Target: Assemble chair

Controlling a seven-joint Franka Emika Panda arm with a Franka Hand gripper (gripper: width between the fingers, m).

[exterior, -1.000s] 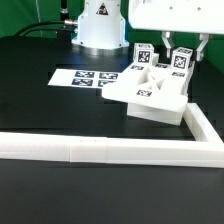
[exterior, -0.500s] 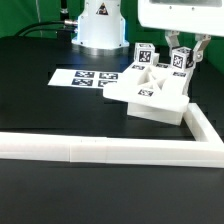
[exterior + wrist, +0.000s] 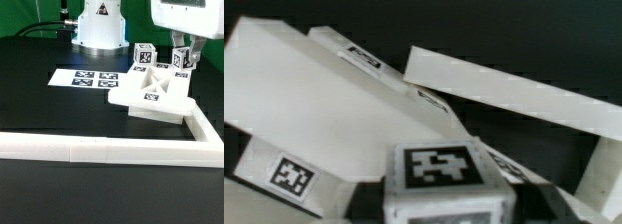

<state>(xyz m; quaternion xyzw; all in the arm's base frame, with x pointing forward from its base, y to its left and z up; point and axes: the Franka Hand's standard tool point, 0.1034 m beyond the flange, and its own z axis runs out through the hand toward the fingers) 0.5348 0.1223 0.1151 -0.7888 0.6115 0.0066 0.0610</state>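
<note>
**Chair parts: slab assembly shifting away from the marker board under a narrow grip**

Chair (image 3: 152, 96), a partly joined set of white tagged parts, lying on the black table (image 3: 40, 100) inside the corner of the L-shaped border rail (image 3: 110, 150), at the exterior view's right. Compared with one second ago: sitting a little further toward the exterior view's right, its near-left corner now further from the marker board (image 3: 92, 78). Arm body still in the same place.

Gripper (image 3: 181, 60) pointing down from above at the far right end of the chair, jaws standing narrow and closed on the tagged upright block (image 3: 181, 62) there, one finger (image 3: 174, 42) showing on each side of it. Second tagged cube (image 3: 143, 55) standing just beside it on the exterior view's left, apart from the fingers. Central tag (image 3: 152, 96) facing up on the slab's top surface.

In the wrist view: tagged upright block (image 3: 441, 170) filling the space between the jaws, tag facing the camera; broad white slab (image 3: 322, 95) spreading beyond it; section of border rail (image 3: 518, 88) crossing the dark table further off; another tag (image 3: 292, 176) showing at the slab's near edge.
</note>
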